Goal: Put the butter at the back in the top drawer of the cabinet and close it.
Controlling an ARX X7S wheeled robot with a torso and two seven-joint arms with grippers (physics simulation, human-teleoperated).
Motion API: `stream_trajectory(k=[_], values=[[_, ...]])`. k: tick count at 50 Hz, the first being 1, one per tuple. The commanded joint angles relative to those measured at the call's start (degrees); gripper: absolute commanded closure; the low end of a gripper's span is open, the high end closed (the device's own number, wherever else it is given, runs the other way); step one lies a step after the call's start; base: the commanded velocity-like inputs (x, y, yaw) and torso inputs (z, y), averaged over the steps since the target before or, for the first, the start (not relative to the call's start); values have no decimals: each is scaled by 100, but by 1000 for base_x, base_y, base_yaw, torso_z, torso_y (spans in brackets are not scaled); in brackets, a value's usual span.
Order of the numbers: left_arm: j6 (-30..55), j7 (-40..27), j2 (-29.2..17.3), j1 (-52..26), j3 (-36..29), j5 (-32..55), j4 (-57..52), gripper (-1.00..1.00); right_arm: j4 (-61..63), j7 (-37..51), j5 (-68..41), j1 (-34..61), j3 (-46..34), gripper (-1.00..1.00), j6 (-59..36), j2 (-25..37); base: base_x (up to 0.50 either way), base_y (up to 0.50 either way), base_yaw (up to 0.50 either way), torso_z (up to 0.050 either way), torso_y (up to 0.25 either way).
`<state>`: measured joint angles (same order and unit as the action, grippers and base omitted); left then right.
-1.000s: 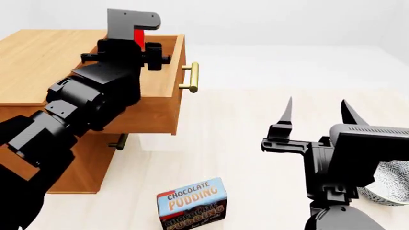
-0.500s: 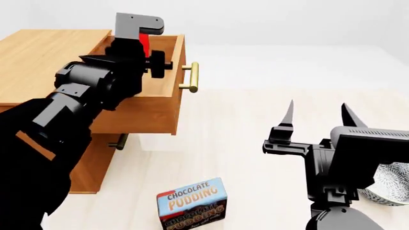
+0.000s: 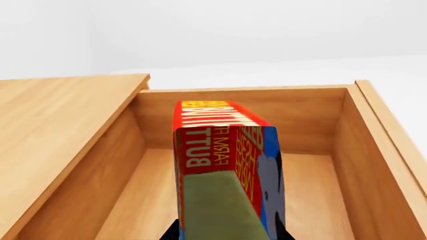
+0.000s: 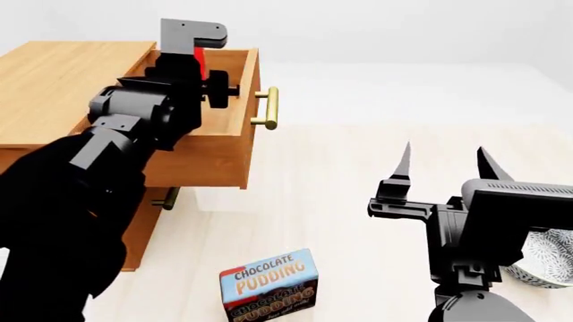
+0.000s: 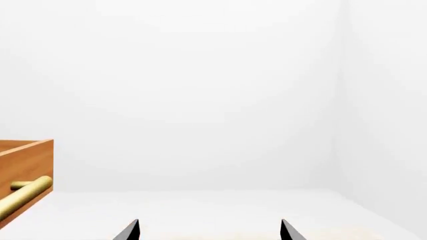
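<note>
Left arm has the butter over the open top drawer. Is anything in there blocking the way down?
Nothing visible does. In the left wrist view the butter hangs in the left gripper over the top drawer, whose floor and walls show bare wood around the carton. The spot right beneath the carton is hidden.
</note>
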<state>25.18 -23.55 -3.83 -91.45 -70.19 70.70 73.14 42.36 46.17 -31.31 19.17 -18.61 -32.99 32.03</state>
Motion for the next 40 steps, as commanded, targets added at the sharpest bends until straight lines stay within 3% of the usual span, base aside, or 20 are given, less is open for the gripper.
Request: stream_trajectory(k=[1, 20, 21, 40], values=[[-85, -191, 45, -8, 74, -399, 167, 100, 14, 12, -26, -9, 4, -100, -2, 23, 0, 0, 0, 0, 0], [184, -282, 68, 39, 664, -838, 176, 100, 23, 18, -67, -7, 23, -100, 10, 62, 1, 0, 0, 0, 0], [216, -285, 70, 36, 706, -875, 177, -100, 22, 18, -67, -8, 22, -100, 12, 63, 0, 0, 0, 0, 0], [12, -494, 36, -100, 1491, -1529, 13, -100, -51, 0, -37, -10, -55, -100, 64, 35, 0, 0, 0, 0, 1]])
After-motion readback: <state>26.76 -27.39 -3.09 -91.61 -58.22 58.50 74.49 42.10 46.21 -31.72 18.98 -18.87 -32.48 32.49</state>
